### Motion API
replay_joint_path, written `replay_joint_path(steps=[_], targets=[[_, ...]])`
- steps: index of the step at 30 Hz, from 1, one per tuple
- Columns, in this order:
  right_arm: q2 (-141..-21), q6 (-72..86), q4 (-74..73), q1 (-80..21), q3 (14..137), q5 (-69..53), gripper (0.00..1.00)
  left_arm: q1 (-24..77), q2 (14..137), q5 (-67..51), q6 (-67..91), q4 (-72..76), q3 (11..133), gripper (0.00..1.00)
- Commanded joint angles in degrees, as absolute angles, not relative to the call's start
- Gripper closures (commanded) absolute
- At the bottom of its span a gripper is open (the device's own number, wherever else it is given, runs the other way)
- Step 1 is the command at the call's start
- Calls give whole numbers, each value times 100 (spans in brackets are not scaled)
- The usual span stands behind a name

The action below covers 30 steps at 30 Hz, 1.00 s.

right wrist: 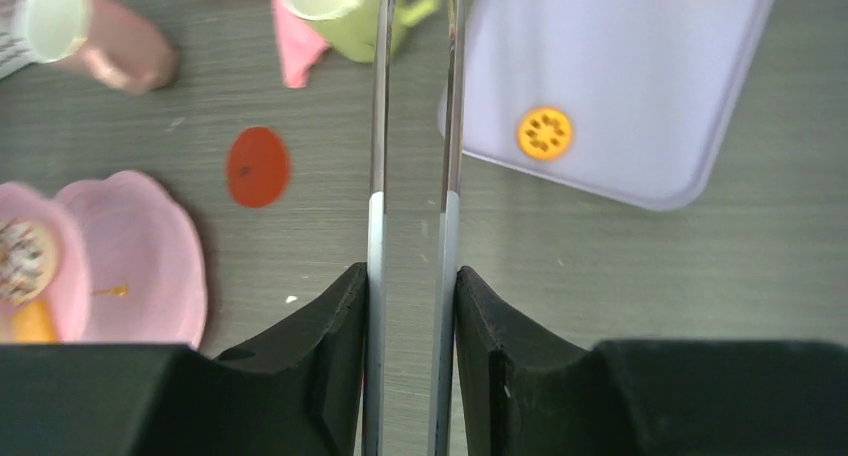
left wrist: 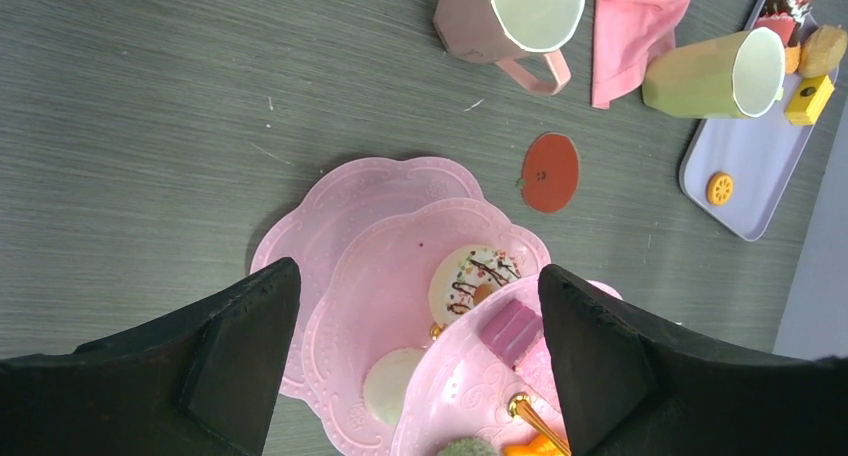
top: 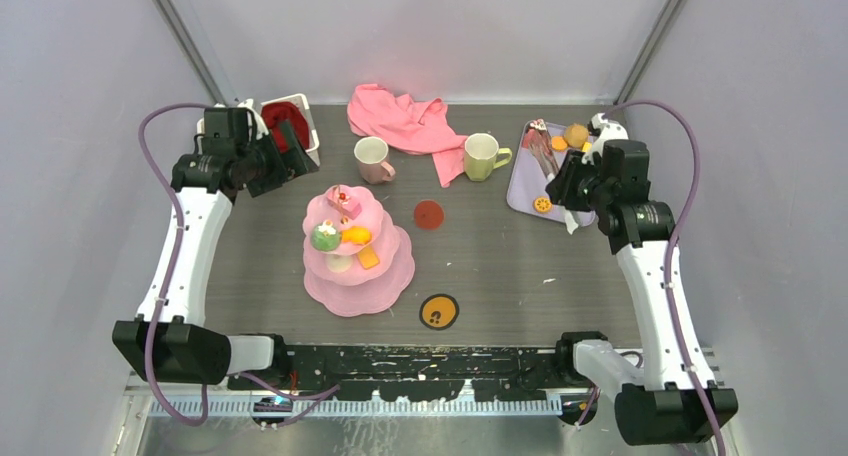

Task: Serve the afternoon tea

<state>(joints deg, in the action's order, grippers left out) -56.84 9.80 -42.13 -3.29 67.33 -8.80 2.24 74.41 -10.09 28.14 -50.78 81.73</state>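
The pink three-tier cake stand (top: 358, 288) stands left of centre and carries several toy pastries (top: 325, 238). In the left wrist view the stand (left wrist: 350, 206) lies below my open, empty left gripper (left wrist: 415, 356), with a sprinkled donut (left wrist: 475, 281) on a tier. The left gripper (top: 285, 158) hovers at the back left. The pale pink mug (top: 372, 159) and the yellow-green mug (top: 481, 156) stand at the back. My right gripper (top: 565, 191) is shut on metal tongs (right wrist: 378, 126) over the edge of the lavender tray (right wrist: 620, 76), which holds an orange slice (right wrist: 545, 133).
A pink cloth (top: 405, 121) lies behind the mugs. A white basket with red cloth (top: 290, 126) sits at the back left. More pastries (top: 575, 134) lie on the lavender tray (top: 525, 181). A red disc (top: 429, 214) and a yellow disc (top: 439, 312) lie on the table.
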Motion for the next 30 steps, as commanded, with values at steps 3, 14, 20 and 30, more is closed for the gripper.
replay_joint_path(steps=[3, 14, 20, 30], targets=[[-5865, 1345, -3766, 72, 6170, 81, 66, 205, 7132, -1159, 2779, -4828, 8134, 12], [-6999, 1546, -3033, 70, 6021, 821, 65, 202, 7157, -1284, 2735, -4868, 8119, 12], [-7567, 1446, -2718, 83, 6145, 1953, 58, 202, 7191, -1272, 2681, -4910, 8131, 12], [-8406, 1397, -2082, 403, 6294, 1652, 56, 204, 7226, -1301, 2704, -4922, 8209, 12]])
